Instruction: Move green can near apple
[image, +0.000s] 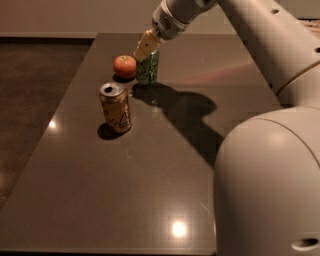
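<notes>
The green can (149, 70) stands upright on the dark table (150, 175), right beside the red-orange apple (124, 66) on its right; I cannot tell if they touch. My gripper (145, 48) reaches down from the upper right and its pale fingers (143, 46) sit over the top of the green can, hiding its silver lid. The arm and white body fill the right side of the view.
An orange-gold can (115, 107) stands upright in front of the apple, toward the table's left. The table's left edge borders a darker floor (30, 100). The arm's shadow lies across the table's middle.
</notes>
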